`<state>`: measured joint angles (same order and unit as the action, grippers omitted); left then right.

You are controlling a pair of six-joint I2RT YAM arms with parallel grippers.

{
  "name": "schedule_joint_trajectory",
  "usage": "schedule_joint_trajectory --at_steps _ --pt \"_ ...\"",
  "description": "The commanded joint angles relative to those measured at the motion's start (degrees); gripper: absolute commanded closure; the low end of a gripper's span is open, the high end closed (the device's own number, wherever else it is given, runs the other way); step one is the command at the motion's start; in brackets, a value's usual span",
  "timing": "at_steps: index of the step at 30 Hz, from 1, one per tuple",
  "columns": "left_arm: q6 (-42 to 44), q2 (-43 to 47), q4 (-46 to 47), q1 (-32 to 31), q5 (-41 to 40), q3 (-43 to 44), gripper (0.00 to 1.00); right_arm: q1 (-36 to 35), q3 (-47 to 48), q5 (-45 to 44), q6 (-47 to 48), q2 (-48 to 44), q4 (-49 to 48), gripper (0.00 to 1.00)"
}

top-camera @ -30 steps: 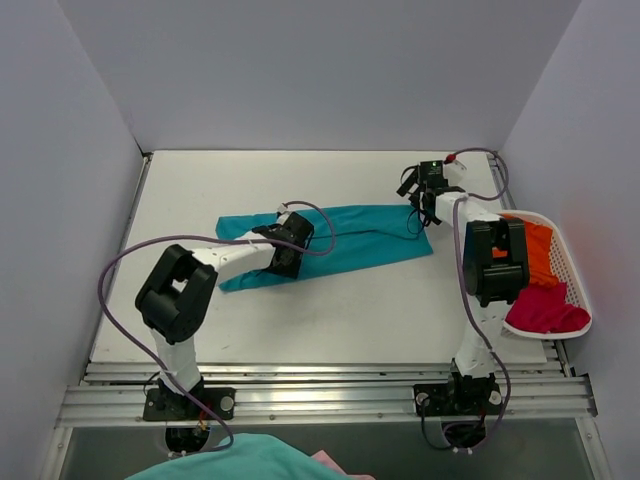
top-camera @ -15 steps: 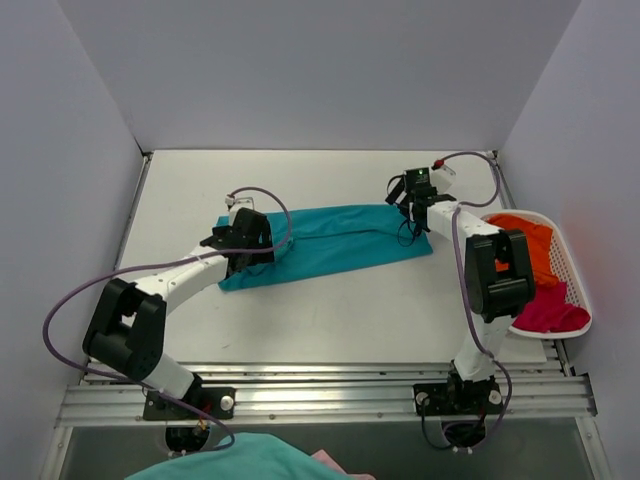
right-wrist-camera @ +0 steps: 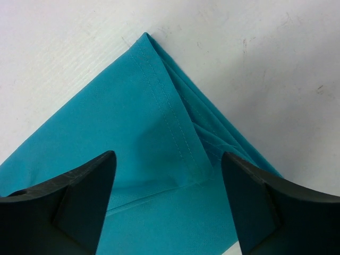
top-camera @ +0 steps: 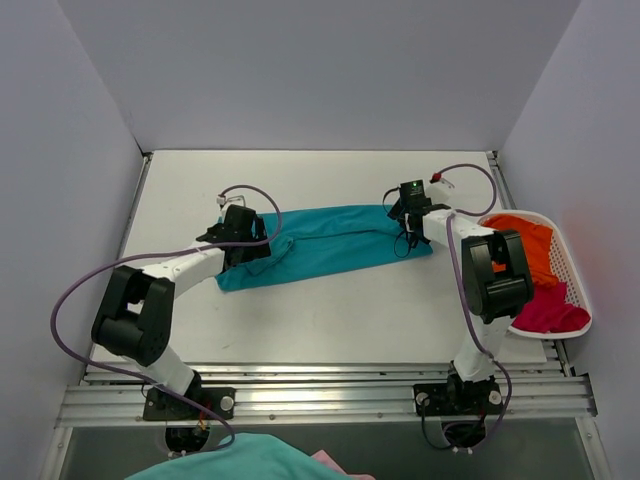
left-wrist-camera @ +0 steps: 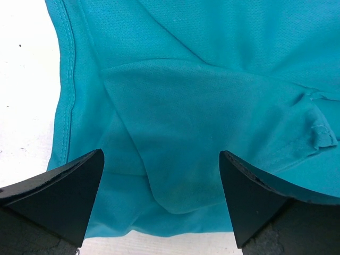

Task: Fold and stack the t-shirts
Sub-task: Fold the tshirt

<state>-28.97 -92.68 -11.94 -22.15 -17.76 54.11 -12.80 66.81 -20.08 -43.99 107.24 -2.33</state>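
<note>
The teal t-shirt lies folded into a long strip across the middle of the table. My left gripper is open over its left end; in the left wrist view the fingers straddle a rumpled fold of teal cloth. My right gripper is open over the strip's right end; in the right wrist view the fingers straddle the hemmed corner of the teal shirt. The orange t-shirt and the magenta-red t-shirt lie in the basket.
A white lattice basket stands at the table's right edge. Grey walls close in the left, back and right. A metal rail runs along the near edge by the arm bases.
My left gripper has moved left along the teal strip to its left end. My right gripper has moved a little left and down onto the strip's right corner.
</note>
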Motion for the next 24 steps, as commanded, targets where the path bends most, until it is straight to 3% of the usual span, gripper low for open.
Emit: schedule_joint_trajectory --at_steps 1,5,6,10,13,16,18,20,24 --pt "-0.38 -1.44 3.59 0.79 1.59 2.85 0.01 0.14 -0.45 -3.3 -0.93 -1.42 0.31 0.26" --pt "-0.38 -1.89 4.3 1.06 1.5 2.67 0.0 0.32 0.25 -2.52 -0.75 0.25 -0.22 0.5" --pt "-0.21 -1.97 4.39 1.23 1.59 2.76 0.0 0.32 0.34 -2.08 -0.58 0.6 -0.83 0.63" --pt "-0.12 -1.97 4.47 1.76 1.41 2.67 0.0 0.32 1.13 -1.28 -0.31 2.7 -1.01 0.68" --pt "-0.12 -1.89 4.56 2.11 1.5 2.49 0.0 0.58 1.31 -1.37 -0.22 3.06 -1.1 0.67" --pt "-0.12 -1.54 4.91 2.29 1.24 2.06 0.0 0.84 1.13 -2.6 -0.22 2.36 -0.66 0.54" --pt "-0.12 -1.27 5.0 2.2 1.06 1.79 0.0 1.11 0.43 -3.3 -0.31 1.57 -0.49 0.35" --pt "-0.21 -1.1 5.35 2.29 0.97 1.44 0.0 1.37 -0.01 -3.74 -0.4 1.04 -0.48 0.27" --pt "-0.21 -1.44 5.7 2.2 0.88 1.44 0.05 1.55 -0.27 -4.09 -0.49 0.78 -0.48 0.27"
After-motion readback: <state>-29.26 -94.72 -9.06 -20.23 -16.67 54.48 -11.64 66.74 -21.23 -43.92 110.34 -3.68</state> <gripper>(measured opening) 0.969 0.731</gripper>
